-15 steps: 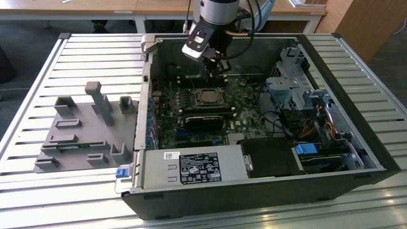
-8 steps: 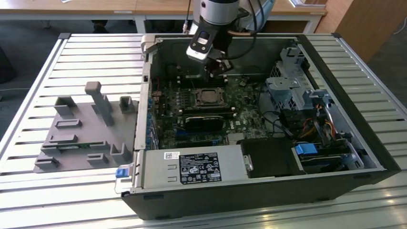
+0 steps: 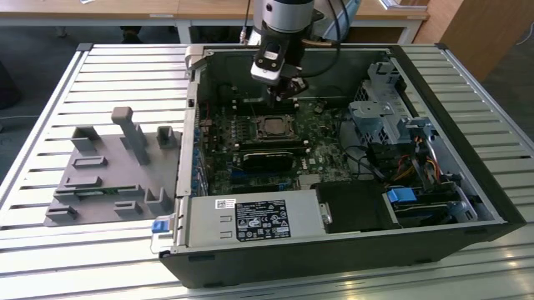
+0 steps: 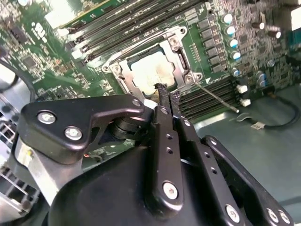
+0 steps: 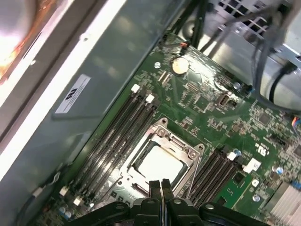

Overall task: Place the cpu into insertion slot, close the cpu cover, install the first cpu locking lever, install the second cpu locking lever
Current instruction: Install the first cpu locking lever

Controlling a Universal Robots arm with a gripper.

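Second wrist view puts my black 2-fingered gripper (image 4: 167, 92) at the near edge of the socket, its fingers pressed together with nothing between them. Just past the tips lies the small flat square cpu with its pale silver-grey face (image 4: 150, 73), seated in the dark square insertion slot with the silvery rim (image 3: 257, 128). The thin silvery cpu cover with the square window (image 4: 181, 56) lies down flat around it, so I judge the placing and the cover-closing done.

1 thin silver wire locking lever (image 4: 217, 97) angles out from the socket's corner over the black memory slots (image 4: 207, 101), beside my tips and not touching them. It looks unlatched to me, though I cannot tell for sure.

I judge the cpu light, stiff and easily damaged, and best held by its edges. The lever should be springy and slippery, with its free end the best place to push.

In the exterior view I hang above the board (image 3: 225, 134) inside the open grey computer case (image 3: 334, 262), apart from the socket.
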